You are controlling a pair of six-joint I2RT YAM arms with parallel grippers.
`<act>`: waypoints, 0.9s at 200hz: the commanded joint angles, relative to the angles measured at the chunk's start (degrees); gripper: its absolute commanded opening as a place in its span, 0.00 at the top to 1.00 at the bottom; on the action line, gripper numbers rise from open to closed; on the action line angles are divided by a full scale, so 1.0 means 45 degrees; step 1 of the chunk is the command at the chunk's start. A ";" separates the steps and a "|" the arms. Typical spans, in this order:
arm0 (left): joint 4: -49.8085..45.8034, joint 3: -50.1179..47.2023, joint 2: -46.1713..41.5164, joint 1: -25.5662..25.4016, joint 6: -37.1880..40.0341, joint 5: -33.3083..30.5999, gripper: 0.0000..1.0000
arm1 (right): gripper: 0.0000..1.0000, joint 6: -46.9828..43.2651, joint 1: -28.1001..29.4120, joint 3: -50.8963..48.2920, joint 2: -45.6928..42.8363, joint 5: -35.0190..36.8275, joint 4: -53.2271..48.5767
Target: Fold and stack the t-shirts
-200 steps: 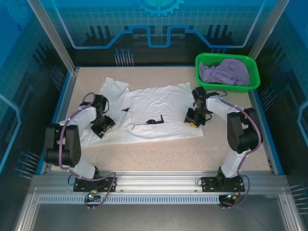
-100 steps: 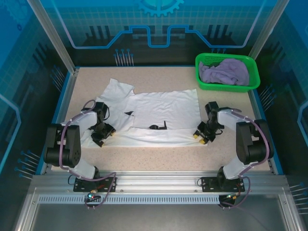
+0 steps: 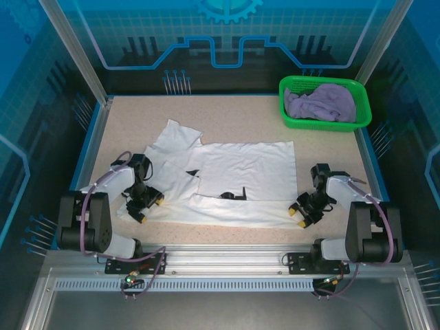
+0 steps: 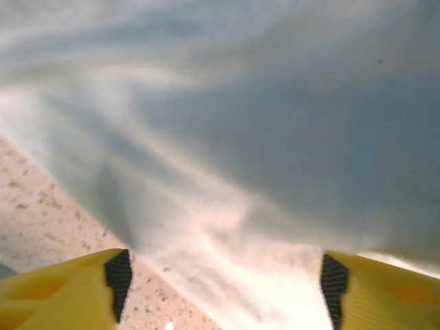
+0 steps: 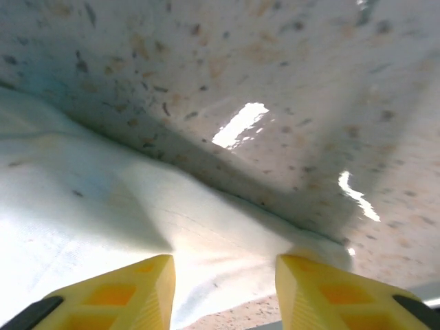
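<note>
The white t-shirt [image 3: 237,172] lies spread flat on the table, its small black print [image 3: 230,195] near the lower fold and one sleeve [image 3: 177,136] pointing to the far left. My left gripper [image 3: 141,207] rests at the shirt's near left corner, jaws open, with white cloth [image 4: 275,137] lying loose between the fingers [image 4: 118,275]. My right gripper [image 3: 303,210] is at the near right corner, also open, over the hem corner [image 5: 206,227]. The pale lavender t-shirt [image 3: 322,102] is bunched up in the green basket [image 3: 357,121].
The basket stands at the far right corner of the speckled table [image 3: 234,113]. A blue raised edge [image 3: 91,137] borders the table on both sides, and the metal rail [image 3: 227,256] with the arm bases runs along the near edge.
Both arms have drawn back toward the near edge, dragging the white shirt's near edge with them and smoothing it. Both sets of jaws have opened and let the cloth go.
</note>
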 commanded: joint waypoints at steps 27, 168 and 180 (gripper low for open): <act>-0.0990 0.4913 0.0461 0.0115 0.0603 -0.1167 0.04 | 0.35 0.0792 0.1478 0.3858 -0.1083 0.3677 -0.1489; -0.3814 2.3220 1.3942 -0.0323 0.5267 -0.1656 0.15 | 0.26 -0.5658 0.2422 1.0166 0.5855 0.4349 0.2295; -0.3486 2.3922 1.4521 -0.0312 0.5404 -0.2007 0.16 | 0.26 -0.5413 0.2018 0.9929 0.5839 0.3021 0.2522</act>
